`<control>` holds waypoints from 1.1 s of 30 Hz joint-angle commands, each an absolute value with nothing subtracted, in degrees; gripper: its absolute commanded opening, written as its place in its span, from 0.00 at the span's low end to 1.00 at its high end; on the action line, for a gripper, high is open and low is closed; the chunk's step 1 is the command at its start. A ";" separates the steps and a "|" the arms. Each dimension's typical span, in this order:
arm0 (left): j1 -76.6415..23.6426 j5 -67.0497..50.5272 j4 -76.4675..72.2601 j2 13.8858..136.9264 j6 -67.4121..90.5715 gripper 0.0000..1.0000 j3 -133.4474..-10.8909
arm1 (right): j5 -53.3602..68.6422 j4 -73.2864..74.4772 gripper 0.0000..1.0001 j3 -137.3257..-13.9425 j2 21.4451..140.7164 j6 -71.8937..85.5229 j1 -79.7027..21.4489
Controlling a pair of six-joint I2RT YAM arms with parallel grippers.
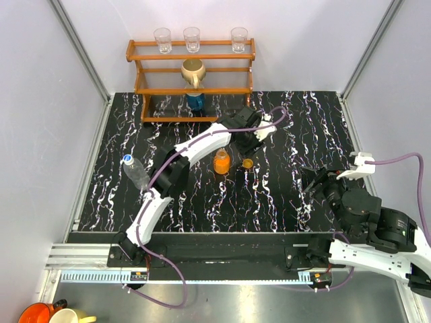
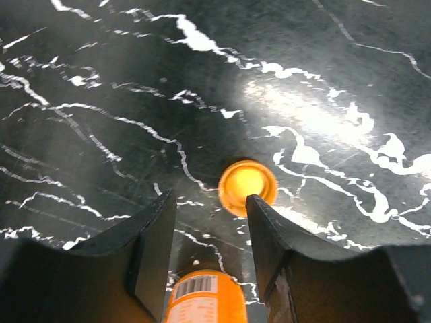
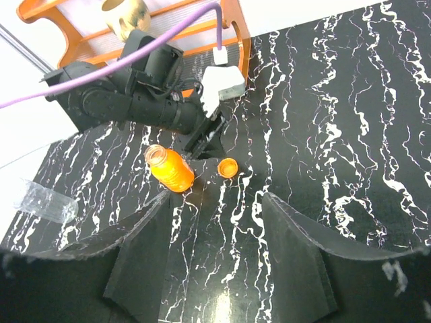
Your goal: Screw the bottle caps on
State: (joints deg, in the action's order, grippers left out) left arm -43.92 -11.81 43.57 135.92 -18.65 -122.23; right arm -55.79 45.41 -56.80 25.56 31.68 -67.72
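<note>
A small orange bottle (image 1: 221, 162) stands uncapped near the middle of the black marbled table (image 1: 283, 202). Its orange cap (image 1: 248, 163) lies just to its right, apart from it. My left gripper (image 1: 254, 142) hovers behind the cap, open with nothing between its fingers. In the left wrist view the cap (image 2: 248, 185) lies just beyond the right fingertip (image 2: 264, 215), and the bottle (image 2: 205, 299) is at the bottom edge. A clear bottle (image 1: 137, 173) lies at the left, with a white and blue cap (image 1: 127, 159) at its end. My right gripper (image 1: 312, 182) is open and empty, well to the right.
A wooden rack (image 1: 195, 81) at the back holds three clear glasses (image 1: 192, 39), a tan jug (image 1: 192, 70) and a dark blue container (image 1: 196, 101). Pale walls close off the left, back and right. Two mugs (image 1: 50, 315) sit below the near left corner.
</note>
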 commanded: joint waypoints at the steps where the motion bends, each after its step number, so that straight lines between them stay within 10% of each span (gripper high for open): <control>1: -40.96 -12.13 41.22 135.09 -16.70 0.49 -121.20 | -55.11 44.12 0.64 -57.92 26.81 29.97 -67.94; 33: -42.19 -13.80 37.53 136.32 -13.62 0.48 -115.75 | -52.21 41.92 0.65 -56.43 27.07 29.62 -67.94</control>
